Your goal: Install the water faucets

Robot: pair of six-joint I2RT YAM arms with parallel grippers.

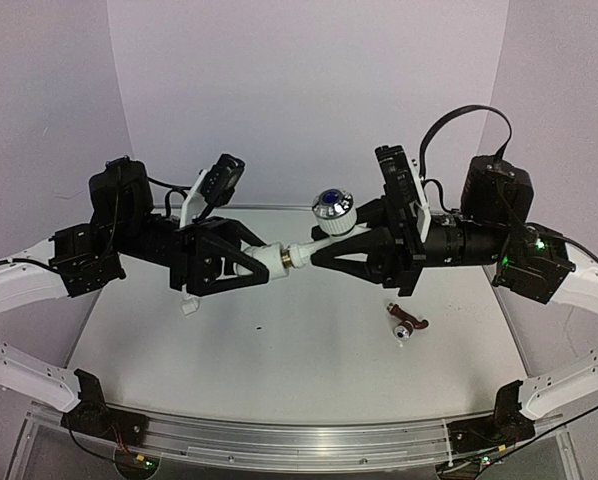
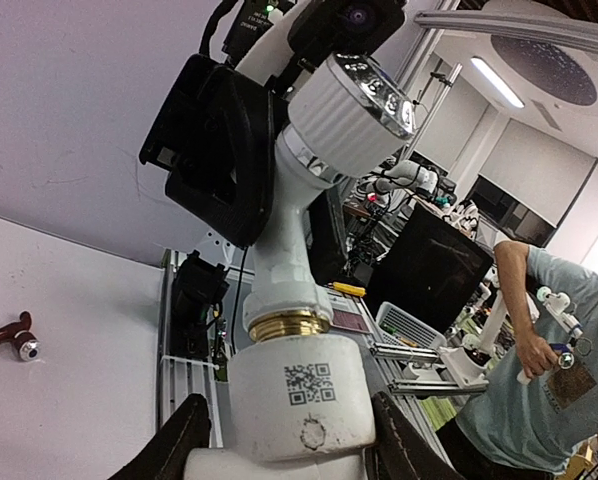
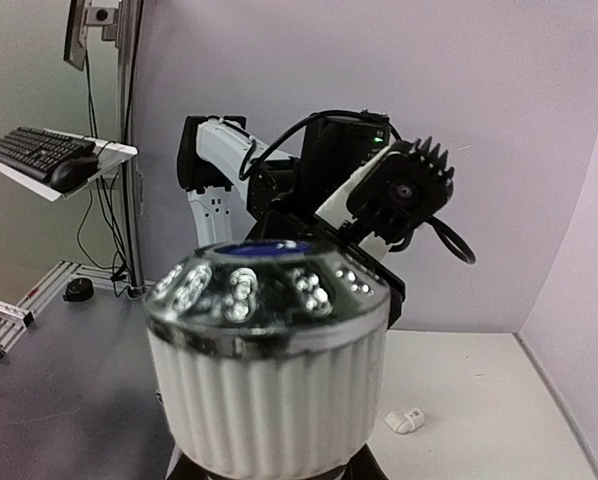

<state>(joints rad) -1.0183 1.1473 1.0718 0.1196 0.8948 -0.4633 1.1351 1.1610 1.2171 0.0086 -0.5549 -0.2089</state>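
A white water faucet (image 1: 319, 243) with a silvery, blue-centred knob (image 1: 332, 207) hangs in mid-air above the table. Its brass thread (image 1: 301, 256) sits at the mouth of a white pipe fitting (image 1: 275, 262). My left gripper (image 1: 264, 262) is shut on that fitting. In the left wrist view (image 2: 294, 440) the fitting (image 2: 299, 395) shows a QR code, with the brass ring (image 2: 287, 325) just above it. My right gripper (image 1: 331, 250) is shut on the faucet body. In the right wrist view the knob (image 3: 269, 350) fills the lower middle of the frame and hides nearly all of the fingers.
A small brown piece with a silvery round end (image 1: 407, 326) lies on the table right of centre; it also shows in the left wrist view (image 2: 9, 335). A small white fitting (image 1: 189, 306) lies under the left arm and shows in the right wrist view (image 3: 406, 421).
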